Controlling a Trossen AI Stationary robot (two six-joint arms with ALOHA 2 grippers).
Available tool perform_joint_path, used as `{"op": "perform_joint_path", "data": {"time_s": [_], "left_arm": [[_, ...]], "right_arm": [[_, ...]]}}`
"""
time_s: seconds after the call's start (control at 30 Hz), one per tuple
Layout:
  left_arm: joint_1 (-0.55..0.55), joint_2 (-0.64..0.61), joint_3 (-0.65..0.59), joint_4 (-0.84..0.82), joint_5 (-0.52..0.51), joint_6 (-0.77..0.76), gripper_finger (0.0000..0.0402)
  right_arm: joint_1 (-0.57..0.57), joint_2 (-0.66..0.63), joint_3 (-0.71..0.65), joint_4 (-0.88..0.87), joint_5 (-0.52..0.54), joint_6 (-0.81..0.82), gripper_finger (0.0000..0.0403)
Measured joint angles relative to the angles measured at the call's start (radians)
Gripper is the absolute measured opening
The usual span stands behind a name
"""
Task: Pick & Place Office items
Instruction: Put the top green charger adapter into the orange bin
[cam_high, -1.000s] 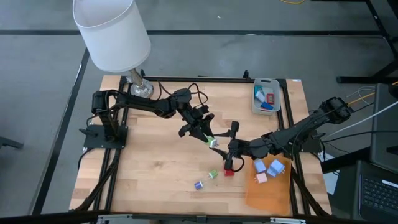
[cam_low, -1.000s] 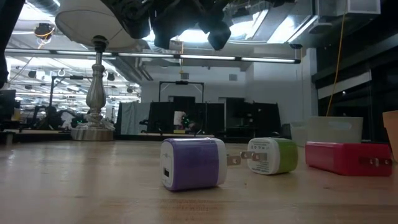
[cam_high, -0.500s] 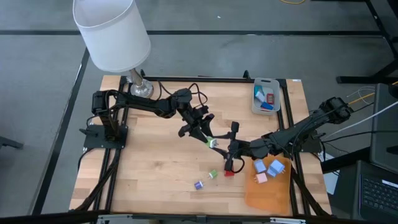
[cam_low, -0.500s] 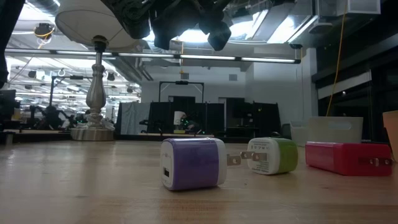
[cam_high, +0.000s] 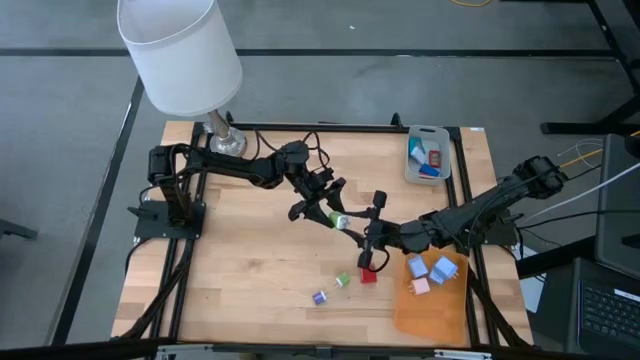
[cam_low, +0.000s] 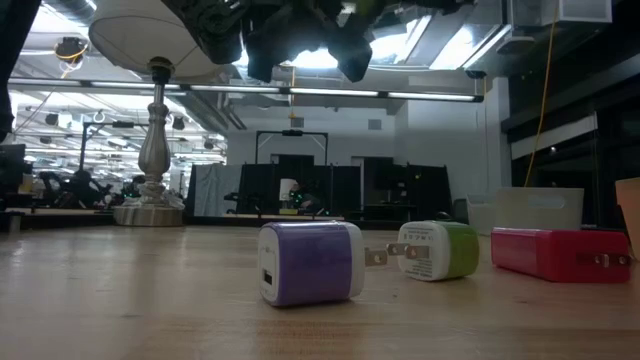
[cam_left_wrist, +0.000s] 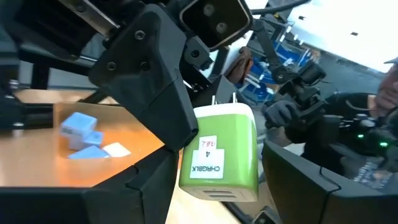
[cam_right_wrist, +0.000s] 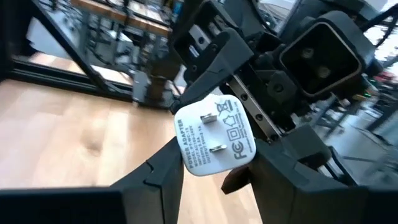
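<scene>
The worktop (cam_high: 250, 270) is pale butcher-block wood, framed in black rails, and it stands on a grey floor (cam_high: 60, 150) crossed by dark seams. A table lamp sits at its back corner: a white drum shade (cam_high: 180, 52) over a turned silver base (cam_low: 150, 205). Off to one side, past the frame, a laptop keyboard (cam_high: 608, 312) shows. Looking level across the wood, the room behind is a wide workshop with ceiling strip lights (cam_low: 330, 95), bright overhead panels, dark equipment racks (cam_low: 300, 185) and a yellow cable (cam_low: 545, 90) hanging down.
</scene>
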Motion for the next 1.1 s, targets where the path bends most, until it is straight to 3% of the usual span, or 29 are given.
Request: {"op": "perform_joint_path", "data": {"time_s": [0.3,0.47,0.8,0.93,1.1], "left_arm": [[0.153,-0.003,0.004,-0.156,-0.089,0.195,0.0223],[0.221,-0.003,0.004,-0.228,-0.138,0.299,0.0224],[0.191,-0.002,0.002,-0.426,-0.244,0.579,0.0211],[0.152,-0.009,0.002,-0.418,-0.231,0.602,0.0204],[0.117,-0.032,0.002,-0.397,-0.229,0.623,0.0203]], "right_arm": [[0.001,-0.003,-0.002,-0.146,0.087,0.065,0.0145],[0.007,-0.035,-0.002,-0.280,0.106,0.223,0.0145],[0.187,-0.034,-0.001,-0.935,-0.005,1.134,0.0145],[0.299,-0.033,-0.001,-1.082,-0.038,1.405,0.0147],[0.423,-0.033,-0.001,-1.145,-0.131,1.635,0.0146]]}}
